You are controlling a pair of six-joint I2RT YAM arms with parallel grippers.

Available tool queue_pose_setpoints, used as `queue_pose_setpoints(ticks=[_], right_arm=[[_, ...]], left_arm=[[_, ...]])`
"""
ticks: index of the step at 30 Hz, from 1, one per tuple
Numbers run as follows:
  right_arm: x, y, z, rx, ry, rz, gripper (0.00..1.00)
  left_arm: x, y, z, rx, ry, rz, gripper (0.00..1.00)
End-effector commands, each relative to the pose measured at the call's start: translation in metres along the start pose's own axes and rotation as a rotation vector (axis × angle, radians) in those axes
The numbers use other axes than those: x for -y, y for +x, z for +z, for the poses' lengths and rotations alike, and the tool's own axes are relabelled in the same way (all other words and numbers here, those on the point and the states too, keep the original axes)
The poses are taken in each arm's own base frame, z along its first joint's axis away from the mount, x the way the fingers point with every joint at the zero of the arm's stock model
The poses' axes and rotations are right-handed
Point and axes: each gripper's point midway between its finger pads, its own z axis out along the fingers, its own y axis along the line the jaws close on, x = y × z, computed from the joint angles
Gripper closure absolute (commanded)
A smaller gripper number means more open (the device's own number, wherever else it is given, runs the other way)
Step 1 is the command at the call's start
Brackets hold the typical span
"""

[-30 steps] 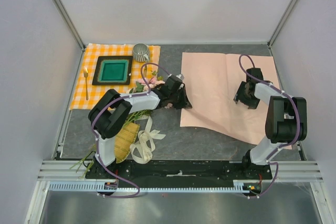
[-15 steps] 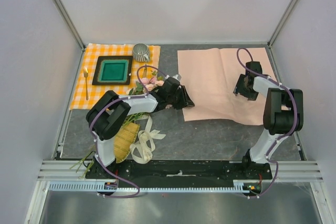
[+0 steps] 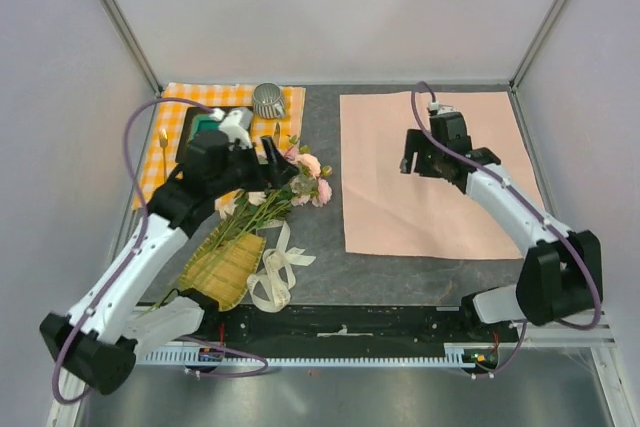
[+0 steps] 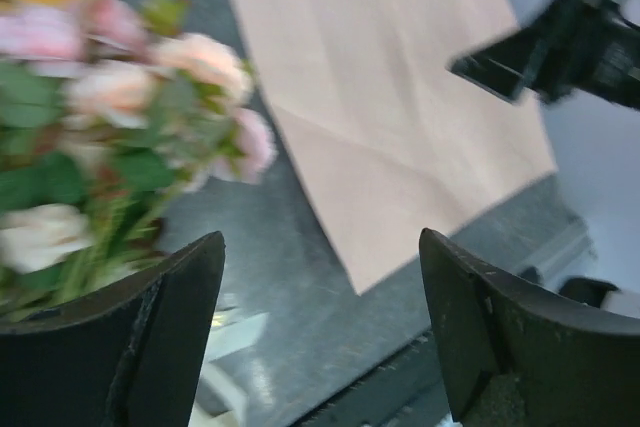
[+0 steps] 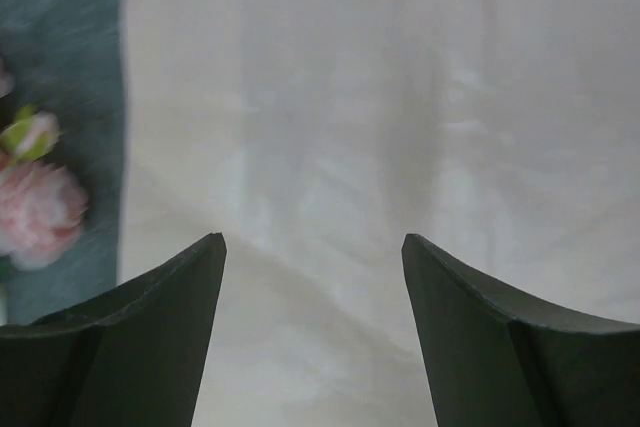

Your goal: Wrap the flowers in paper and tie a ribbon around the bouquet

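Note:
The pink paper (image 3: 440,172) lies flat on the right half of the table. The flowers (image 3: 305,179) lie left of it, their blooms toward the paper and their stems running down-left over a bamboo mat. The cream ribbon (image 3: 275,272) is looped in front of them. My left gripper (image 3: 278,159) hovers open just above and left of the blooms, holding nothing. In the left wrist view the flowers (image 4: 130,97) fill the left side, with the paper (image 4: 400,97) beyond. My right gripper (image 3: 413,162) hangs open over the paper (image 5: 350,97), empty. No bouquet is formed.
An orange-checked cloth (image 3: 155,172) at the back left carries a green tray (image 3: 205,125), mostly under my left arm, a gold spoon (image 3: 163,137) and a metal cup (image 3: 268,100). The yellow-green bamboo mat (image 3: 225,267) lies under the stems. White walls enclose the table.
My left gripper opened, let go of the paper's left edge and swung back left over the flowers. The paper settled flat. My right arm moved left across the paper.

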Motion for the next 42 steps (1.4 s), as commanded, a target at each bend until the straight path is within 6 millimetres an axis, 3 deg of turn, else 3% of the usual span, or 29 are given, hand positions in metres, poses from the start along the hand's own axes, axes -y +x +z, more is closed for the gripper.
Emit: queue_pose_setpoints(ticks=[1, 2, 3, 4, 7, 10, 13, 18, 22, 33, 38, 42], right_arm=[[-0.098, 0.025, -0.038, -0.03, -0.439, 0.064, 0.19], [-0.113, 0.023, -0.045, -0.007, -0.495, 0.061, 0.18], [-0.129, 0.031, -0.053, -0.017, -0.537, 0.037, 0.18], [-0.137, 0.033, -0.055, -0.017, -0.551, 0.025, 0.18], [-0.152, 0.048, -0.062, -0.041, -0.585, -0.031, 0.18], [-0.148, 0.059, -0.067, -0.045, -0.584, -0.052, 0.18], [-0.14, 0.068, -0.073, -0.035, -0.584, -0.051, 0.18], [-0.127, 0.076, -0.078, -0.009, -0.568, -0.057, 0.18], [-0.125, 0.076, -0.081, -0.003, -0.569, -0.063, 0.18], [-0.124, 0.073, -0.084, 0.014, -0.566, -0.061, 0.18], [-0.123, 0.076, -0.082, 0.009, -0.562, -0.063, 0.18], [-0.123, 0.078, -0.08, 0.002, -0.565, -0.054, 0.18]], left_arm=[[-0.105, 0.043, -0.04, -0.221, -0.406, 0.155, 0.2], [-0.116, 0.047, -0.04, -0.251, -0.453, 0.169, 0.36], [-0.138, 0.049, -0.039, -0.282, -0.561, 0.197, 0.43], [-0.146, 0.054, -0.038, -0.317, -0.59, 0.208, 0.48], [-0.173, 0.068, -0.033, -0.409, -0.672, 0.254, 0.48], [-0.187, 0.081, -0.029, -0.479, -0.695, 0.284, 0.48], [-0.193, 0.09, -0.03, -0.512, -0.704, 0.291, 0.53], [-0.201, 0.093, -0.024, -0.543, -0.721, 0.304, 0.48], [-0.197, 0.097, -0.014, -0.566, -0.679, 0.288, 0.53], [-0.209, 0.095, -0.009, -0.59, -0.738, 0.309, 0.65], [-0.213, 0.09, -0.015, -0.574, -0.782, 0.335, 0.85], [-0.205, 0.07, -0.032, -0.502, -0.836, 0.352, 0.92]])
